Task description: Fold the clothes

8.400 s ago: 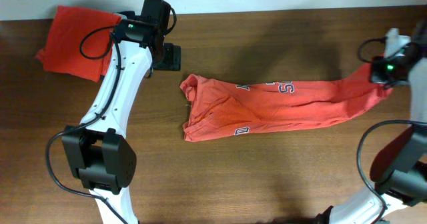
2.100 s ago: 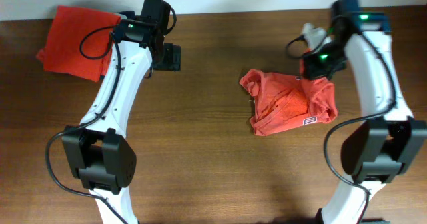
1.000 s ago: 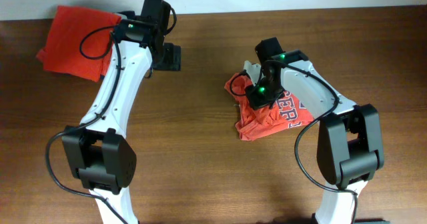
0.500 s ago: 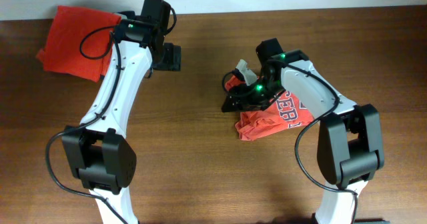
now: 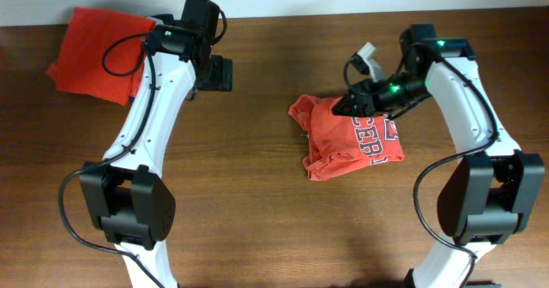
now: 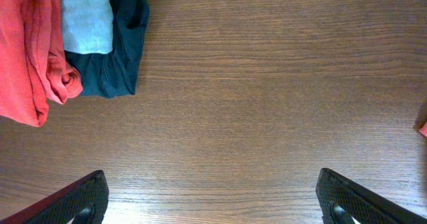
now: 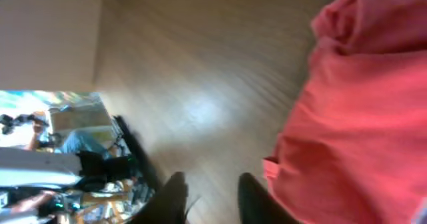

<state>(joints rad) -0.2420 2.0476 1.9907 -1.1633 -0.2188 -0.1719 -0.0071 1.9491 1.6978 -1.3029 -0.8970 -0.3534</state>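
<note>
Clothes here means one coral-red T-shirt (image 5: pixel 347 142), bunched into a rough, uneven bundle on the brown wooden tabletop (image 5: pixel 274 228), a little right of the middle. Dark block lettering (image 5: pixel 371 142) with a white outline shows on its upper face, running sideways; only a few letters can be read. A rolled hem or collar edge sticks out at the bundle's upper left, and a loose flap trails at the lower left.

Above the bundle's upper edge sits the right end effector (image 5: pixel 345 106), its arm reaching in from the right side. In the right wrist view the right end effector (image 7: pixel 215 201) has its two dark fingers (image 7: pixel 175 199) only narrowly apart, with bare wood showing in the gap and no fabric between them. The T-shirt (image 7: pixel 360 117) fills the right of that blurred view, its edge just beside the nearer finger; whether they touch cannot be told.

Well apart, near the tabletop's far left, the left end effector (image 5: pixel 220 72) hovers with its jaws spread wide. The left wrist view shows the left end effector (image 6: pixel 213 201) with one fingertip in each lower corner and only wood between them. Beside it lie a folded plain orange-red garment (image 5: pixel 93 52), a light blue garment (image 6: pixel 87 17) and a navy garment (image 6: pixel 117 57), stacked close together.
</note>
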